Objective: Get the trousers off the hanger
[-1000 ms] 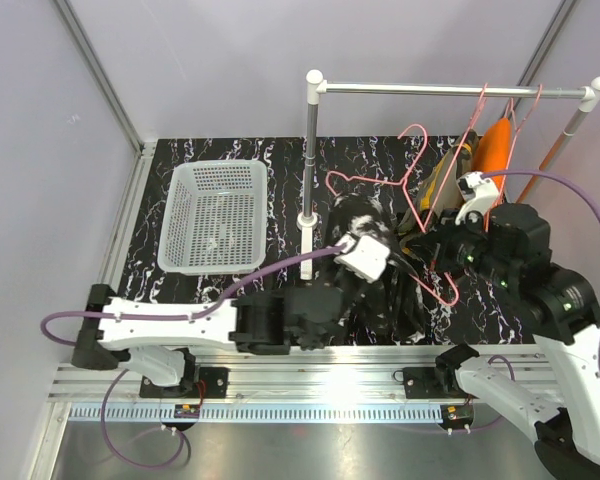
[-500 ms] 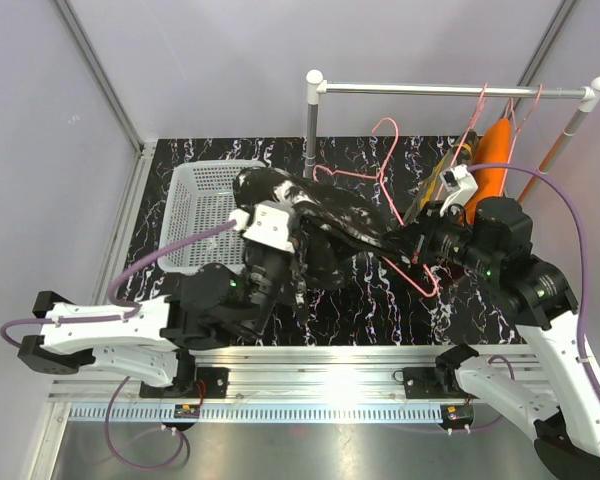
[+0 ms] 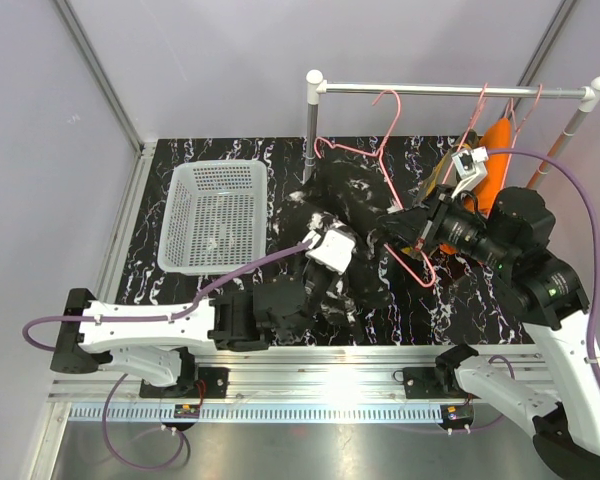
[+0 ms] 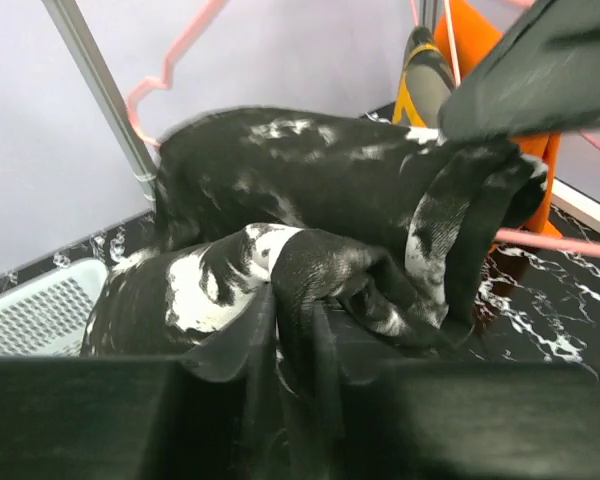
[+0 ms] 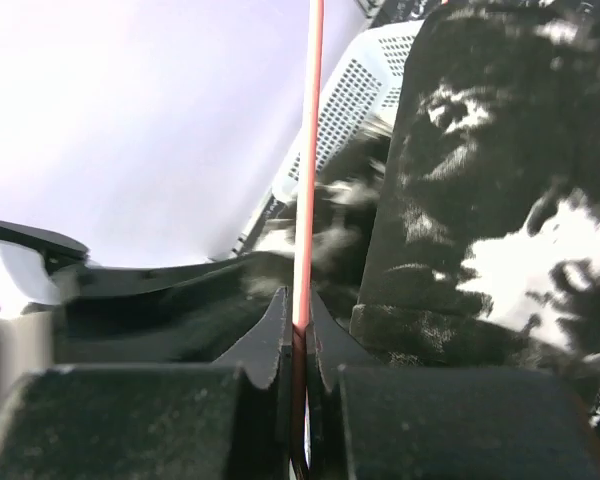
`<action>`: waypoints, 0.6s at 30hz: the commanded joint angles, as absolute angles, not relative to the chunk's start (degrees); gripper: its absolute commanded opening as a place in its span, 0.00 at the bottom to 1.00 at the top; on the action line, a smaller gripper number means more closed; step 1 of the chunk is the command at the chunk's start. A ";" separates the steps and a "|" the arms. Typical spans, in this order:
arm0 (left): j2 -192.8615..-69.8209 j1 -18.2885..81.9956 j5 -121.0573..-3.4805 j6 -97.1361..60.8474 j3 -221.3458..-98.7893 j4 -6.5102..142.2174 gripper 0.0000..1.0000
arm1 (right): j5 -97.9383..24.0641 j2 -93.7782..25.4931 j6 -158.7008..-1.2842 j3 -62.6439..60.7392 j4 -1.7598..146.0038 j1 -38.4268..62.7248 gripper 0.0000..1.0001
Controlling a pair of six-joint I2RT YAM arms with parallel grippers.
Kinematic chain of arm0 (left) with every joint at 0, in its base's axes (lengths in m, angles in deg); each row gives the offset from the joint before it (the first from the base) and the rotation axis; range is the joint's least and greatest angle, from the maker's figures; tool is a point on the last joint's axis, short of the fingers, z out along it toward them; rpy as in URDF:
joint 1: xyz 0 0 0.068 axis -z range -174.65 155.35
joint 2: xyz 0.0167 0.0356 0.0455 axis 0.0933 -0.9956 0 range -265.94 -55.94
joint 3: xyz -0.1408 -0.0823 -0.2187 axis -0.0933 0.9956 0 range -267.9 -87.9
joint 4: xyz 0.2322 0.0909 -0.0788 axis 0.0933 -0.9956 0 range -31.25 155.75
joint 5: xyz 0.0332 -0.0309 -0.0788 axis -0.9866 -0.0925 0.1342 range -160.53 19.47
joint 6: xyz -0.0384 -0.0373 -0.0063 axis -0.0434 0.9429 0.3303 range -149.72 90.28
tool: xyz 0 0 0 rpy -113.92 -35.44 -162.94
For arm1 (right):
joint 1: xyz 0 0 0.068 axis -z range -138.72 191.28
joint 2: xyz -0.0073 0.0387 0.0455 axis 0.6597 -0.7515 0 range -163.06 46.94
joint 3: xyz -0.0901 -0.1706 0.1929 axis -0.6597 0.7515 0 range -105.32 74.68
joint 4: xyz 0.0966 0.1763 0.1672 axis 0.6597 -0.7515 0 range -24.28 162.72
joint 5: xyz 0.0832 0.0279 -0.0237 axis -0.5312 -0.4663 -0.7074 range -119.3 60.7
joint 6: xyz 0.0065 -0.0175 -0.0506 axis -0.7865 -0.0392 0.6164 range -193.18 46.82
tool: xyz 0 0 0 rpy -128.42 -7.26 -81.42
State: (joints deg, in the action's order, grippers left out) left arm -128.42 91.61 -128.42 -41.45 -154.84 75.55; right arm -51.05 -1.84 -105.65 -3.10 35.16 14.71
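The black trousers with white splotches [image 3: 355,195] hang above the table between the rack's post and my right arm. My left gripper [image 4: 295,300] is shut on a fold of the black trousers [image 4: 310,170]. My right gripper [image 3: 392,232] is shut on the wire of the pink hanger [image 3: 378,152], whose hook sits just under the rail. In the right wrist view the hanger's wire [image 5: 308,150] runs straight up out of the jaws. I cannot tell whether the cloth is still round the hanger's bar. Camouflage trousers [image 3: 442,175] and orange trousers [image 3: 495,150] hang on the rail.
A white basket [image 3: 215,215] stands at the back left of the marbled black table [image 3: 180,290]. The rack's upright post [image 3: 310,160] rises just left of the black trousers, and its rail [image 3: 450,90] runs to the right wall. More pink hangers hang at the rail's right end.
My left gripper swung the black trousers left toward the basket, then came back to the centre, and the cloth is still held up above the table. The right gripper raised the hanger toward the rail.
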 commanded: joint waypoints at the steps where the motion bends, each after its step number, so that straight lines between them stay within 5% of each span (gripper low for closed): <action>1: -127.83 90.61 -125.11 -37.72 -151.37 80.50 0.32 | -56.19 -1.23 -108.68 -8.02 45.65 14.64 0.00; 3: -127.74 90.61 -124.85 -37.72 -148.73 82.09 0.34 | -56.28 -1.23 -109.12 -10.04 45.39 14.56 0.00; 5: -127.65 90.61 -124.41 -37.90 -147.84 83.76 0.00 | -55.40 -1.05 -109.30 -11.71 44.60 14.56 0.00; 18: -128.00 90.70 -125.56 -49.40 -149.60 95.00 0.01 | -53.56 -1.93 -109.74 -14.87 43.37 14.64 0.00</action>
